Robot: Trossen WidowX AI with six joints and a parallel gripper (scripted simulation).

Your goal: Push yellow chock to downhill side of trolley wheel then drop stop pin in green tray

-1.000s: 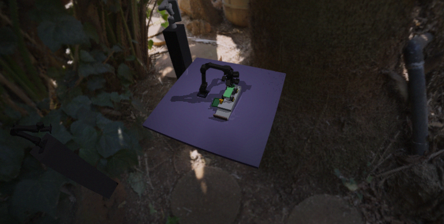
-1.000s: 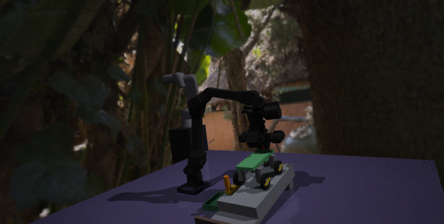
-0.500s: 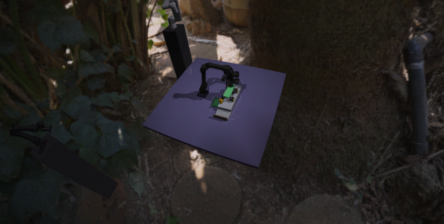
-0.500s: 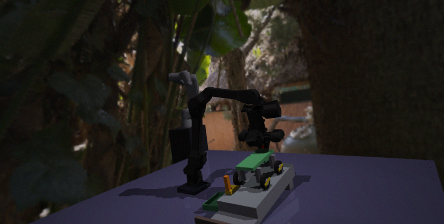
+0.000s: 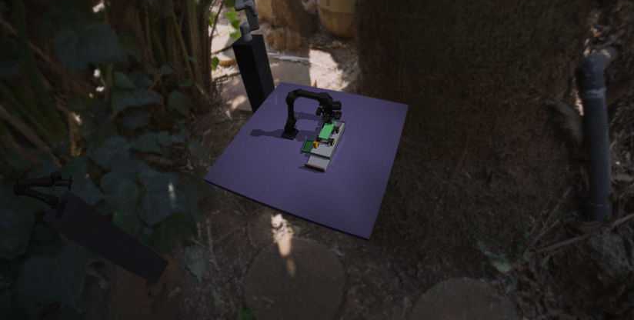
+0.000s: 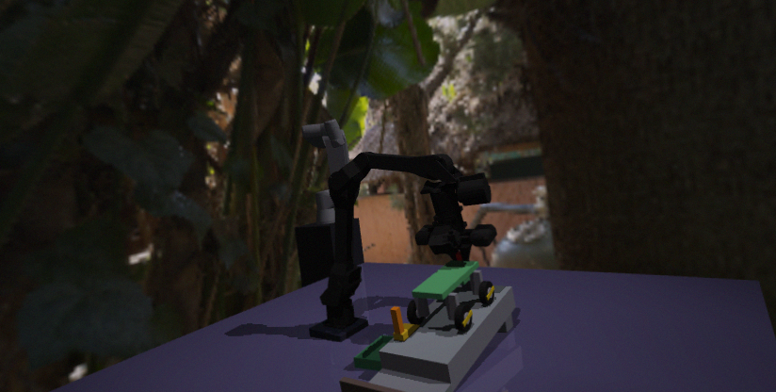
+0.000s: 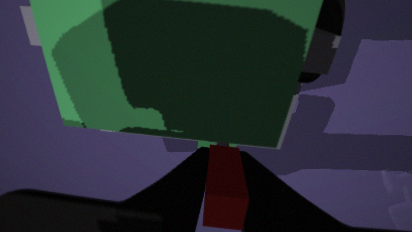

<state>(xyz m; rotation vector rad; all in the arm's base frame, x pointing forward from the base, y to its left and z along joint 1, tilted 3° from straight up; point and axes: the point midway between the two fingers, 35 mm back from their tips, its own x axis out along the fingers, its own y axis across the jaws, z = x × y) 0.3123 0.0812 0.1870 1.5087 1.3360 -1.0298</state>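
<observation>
Taking the ramp (image 5: 320, 150) (image 6: 415, 350) as landmark, your top view looks down from far above; your exterior faces its lower end from nearer, low; both share the whole arm. Your wrist view looks down closely over its uphill end.

There was one green trolley (image 5: 327, 130) (image 6: 445, 279) (image 7: 85, 65), one ramp (image 5: 320, 149) (image 6: 420, 351), one yellow chock (image 5: 315, 144) (image 6: 401, 333), one red-headed stop pin (image 6: 459, 254) (image 7: 226, 185), one green tray (image 5: 303, 151) (image 6: 367, 363) and three robot arms (image 5: 305, 92) (image 6: 401, 163).
</observation>
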